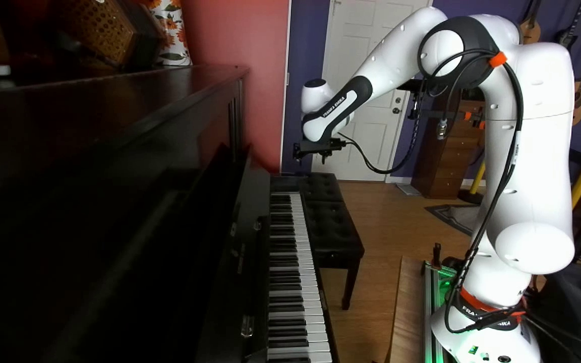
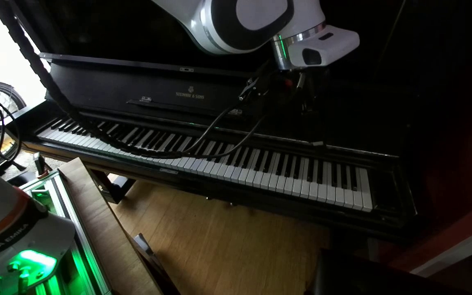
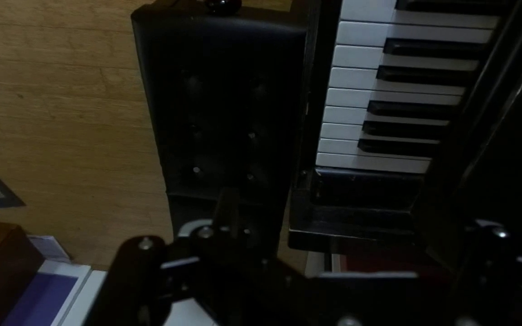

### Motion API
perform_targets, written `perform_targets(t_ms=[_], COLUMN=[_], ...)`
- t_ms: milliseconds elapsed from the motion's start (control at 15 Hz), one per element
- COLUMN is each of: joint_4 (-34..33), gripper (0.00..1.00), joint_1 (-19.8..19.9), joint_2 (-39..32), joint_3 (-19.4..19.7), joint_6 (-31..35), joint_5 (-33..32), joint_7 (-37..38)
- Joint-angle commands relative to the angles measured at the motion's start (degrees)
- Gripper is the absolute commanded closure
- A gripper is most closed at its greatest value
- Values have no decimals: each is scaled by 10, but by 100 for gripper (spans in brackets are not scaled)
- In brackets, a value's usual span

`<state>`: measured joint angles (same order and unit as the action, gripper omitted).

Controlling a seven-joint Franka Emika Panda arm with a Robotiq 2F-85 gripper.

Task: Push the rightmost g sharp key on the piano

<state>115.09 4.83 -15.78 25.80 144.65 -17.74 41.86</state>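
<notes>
The dark upright piano (image 1: 255, 217) shows in both exterior views (image 2: 137, 86), with its row of white and black keys. The right end of the keyboard shows in the wrist view. There the last three black keys form a group, and its middle one, the rightmost G sharp key (image 3: 403, 130), is up and untouched. My gripper (image 1: 311, 158) is raised well above the right end of the keyboard. Its two fingers stand far apart with nothing between them in the wrist view (image 3: 356, 210). In an exterior view the gripper (image 2: 289, 94) is dark against the piano and hard to make out.
A black padded bench (image 1: 328, 217) stands along the front of the keyboard's right end, also in the wrist view (image 3: 224, 104). A black cable (image 2: 154, 153) hangs from the arm in front of the keys. The red wall (image 1: 240, 40) is beyond the piano's right end.
</notes>
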Motion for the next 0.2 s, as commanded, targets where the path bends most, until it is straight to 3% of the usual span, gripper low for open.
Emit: perform_targets(t_ms=[0,133], joint_4=[0,3], gripper=[0,0], joint_1=[14,14], joint_2=[3,4], joint_3=[-14,-15], joint_6=[-1,-1], joint_5=[-6,-6], joint_7=[2,2])
